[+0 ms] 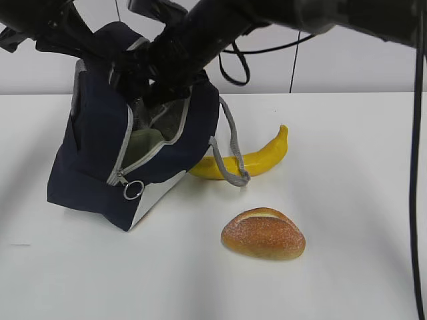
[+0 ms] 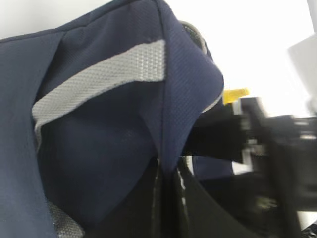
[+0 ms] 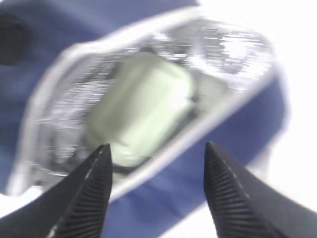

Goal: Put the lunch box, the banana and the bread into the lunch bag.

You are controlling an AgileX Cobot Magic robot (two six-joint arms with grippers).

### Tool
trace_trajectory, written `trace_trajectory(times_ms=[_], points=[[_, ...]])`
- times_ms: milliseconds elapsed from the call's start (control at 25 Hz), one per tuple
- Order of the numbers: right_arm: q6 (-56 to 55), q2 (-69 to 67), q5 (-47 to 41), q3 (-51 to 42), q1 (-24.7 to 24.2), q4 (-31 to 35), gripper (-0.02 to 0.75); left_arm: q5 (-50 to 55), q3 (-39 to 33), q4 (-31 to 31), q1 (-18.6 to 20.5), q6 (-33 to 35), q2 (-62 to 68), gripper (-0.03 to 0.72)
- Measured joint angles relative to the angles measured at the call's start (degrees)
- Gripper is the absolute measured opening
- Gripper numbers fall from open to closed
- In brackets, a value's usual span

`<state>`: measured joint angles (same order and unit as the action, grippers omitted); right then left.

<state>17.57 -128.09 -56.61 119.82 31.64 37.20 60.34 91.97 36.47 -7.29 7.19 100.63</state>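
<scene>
The navy lunch bag (image 1: 93, 153) stands tilted on the white table, its zipped mouth gaping toward the camera. My left gripper (image 2: 167, 166) is shut on a fold of the lunch bag's (image 2: 99, 124) top fabric and holds it up. The sage-green lunch box (image 3: 143, 106) lies inside against the silver lining, and shows as a green patch (image 1: 143, 143) through the mouth. My right gripper (image 3: 157, 146) hangs open just above the bag's rim with nothing between its fingers. The banana (image 1: 263, 157) lies behind the bag on the right. The bread (image 1: 263, 235) sits in front, right of centre.
A grey handle strap (image 1: 230, 160) of the bag drapes over the banana's near end. The zipper's ring pull (image 1: 133, 190) dangles at the mouth's lower corner. Black cables (image 1: 417, 167) hang along the right edge.
</scene>
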Motion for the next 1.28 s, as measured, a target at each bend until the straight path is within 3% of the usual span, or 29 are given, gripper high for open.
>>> trace_trajectory(times_ms=[200,320,400,640,880,1080,1280], points=[[-3.46,2.66,-12.65,9.46,-0.33,-13.34,0.461,0.84,0.00,-2.06,0.82,0.00,0.00,-0.015],[-5.83,4.22,-14.17,11.73,-0.92,-22.37,0.461,1.83,0.00,-2.21,1.66,0.00,0.00,-0.015],[-7.50,5.23,-14.51,11.83,-1.80,-24.78,0.461,2.73,0.10,-2.21,2.54,0.00,0.00,-0.015],[-10.37,9.60,-15.16,9.99,-3.20,-28.51,0.461,4.04,0.10,-4.41,3.62,0.00,0.00,-0.015],[-12.70,14.48,-15.16,-3.57,-3.30,-29.98,0.461,4.75,0.10,-6.72,3.62,0.02,0.00,-0.015],[-23.52,14.97,-15.16,-13.09,-5.74,-30.14,0.462,5.99,0.10,-8.22,3.62,0.02,0.00,-0.015],[-31.34,14.97,-15.05,-16.94,-6.71,-30.57,0.462,6.63,0.10,-8.75,3.62,0.02,0.00,-0.015]])
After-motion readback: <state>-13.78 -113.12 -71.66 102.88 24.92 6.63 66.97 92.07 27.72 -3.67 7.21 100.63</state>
